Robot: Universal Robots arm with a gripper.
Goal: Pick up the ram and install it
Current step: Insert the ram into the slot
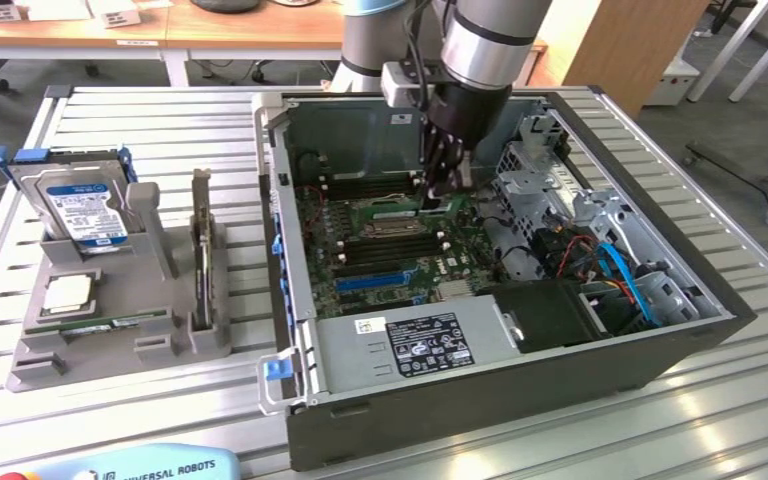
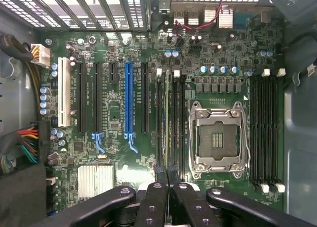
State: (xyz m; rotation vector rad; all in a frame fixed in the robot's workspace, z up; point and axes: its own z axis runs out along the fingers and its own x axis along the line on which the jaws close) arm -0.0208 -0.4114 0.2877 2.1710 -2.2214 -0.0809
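**Gripper [image 2: 166,173] and ram, inside an open computer case**

Gripper is seen closed on one end of the ram [image 2: 167,118]. The stick is viewed edge-on and is held along a memory slot just beside the processor socket [image 2: 216,138], between that socket and the blue expansion slot [image 2: 129,98]. Whether it is fully seated cannot be told. The motherboard [image 2: 115,119] is laid flat in the computer case [image 1: 491,400], which is set on the slatted table [image 1: 157,120] toward the edge at the exterior view's right. A grey holder [image 1: 37,370] is placed near the opposite edge, and a hard drive [image 1: 84,215] is stood upright in it.
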